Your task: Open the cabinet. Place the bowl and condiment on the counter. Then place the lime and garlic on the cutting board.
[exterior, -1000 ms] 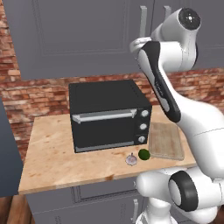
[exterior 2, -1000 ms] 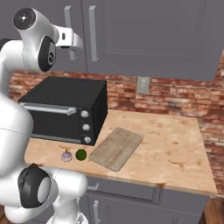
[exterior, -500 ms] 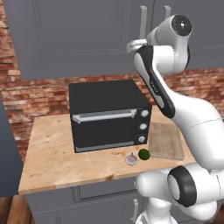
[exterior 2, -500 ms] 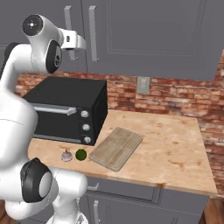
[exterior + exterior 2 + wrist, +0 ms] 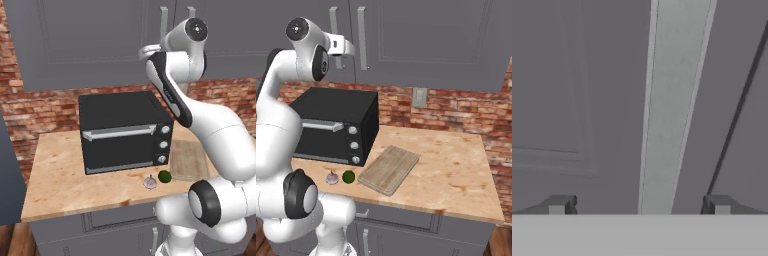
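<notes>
You see the two-finger gripper with jaws spread wide — straddling a long vertical silver bar handle on the closed grey panelled wall cabinet — holding nothing

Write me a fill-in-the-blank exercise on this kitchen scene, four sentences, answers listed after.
1. The cabinet doors are ____.
2. The gripper has its fingers ____ on either side of a silver handle.
3. The lime lies between the garlic and the ____.
4. The cutting board has ____ on it.

Answers: closed; open; cutting board; nothing
</notes>
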Controlling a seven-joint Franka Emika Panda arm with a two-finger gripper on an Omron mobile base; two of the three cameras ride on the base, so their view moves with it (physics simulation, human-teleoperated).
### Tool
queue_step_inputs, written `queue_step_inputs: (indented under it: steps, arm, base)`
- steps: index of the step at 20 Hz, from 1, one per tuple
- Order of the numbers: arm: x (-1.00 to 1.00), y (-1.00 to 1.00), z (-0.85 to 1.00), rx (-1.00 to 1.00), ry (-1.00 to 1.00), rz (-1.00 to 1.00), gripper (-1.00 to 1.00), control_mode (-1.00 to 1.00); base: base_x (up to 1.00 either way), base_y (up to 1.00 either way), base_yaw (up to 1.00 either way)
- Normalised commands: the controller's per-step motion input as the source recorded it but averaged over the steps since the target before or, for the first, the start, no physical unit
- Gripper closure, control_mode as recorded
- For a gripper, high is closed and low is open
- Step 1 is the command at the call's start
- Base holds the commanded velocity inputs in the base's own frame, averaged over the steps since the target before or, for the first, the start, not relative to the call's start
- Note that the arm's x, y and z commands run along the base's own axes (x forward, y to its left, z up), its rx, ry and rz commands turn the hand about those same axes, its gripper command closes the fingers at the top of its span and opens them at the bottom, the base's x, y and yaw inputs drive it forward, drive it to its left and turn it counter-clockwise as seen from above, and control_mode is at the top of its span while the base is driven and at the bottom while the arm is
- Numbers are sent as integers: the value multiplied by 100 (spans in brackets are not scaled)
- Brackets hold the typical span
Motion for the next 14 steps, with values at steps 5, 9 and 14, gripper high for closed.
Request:
queue_step_inputs:
  steps: [5, 9, 14]
  arm:
    - [26, 2, -16, 0, -6, 0, -100, -100]
    - [29, 0, -17, 0, -12, 0, -100, -100]
    - [29, 0, -18, 0, -12, 0, -100, -100]
  base:
    - [0, 0, 0]
    - [0, 0, 0]
    - [0, 0, 0]
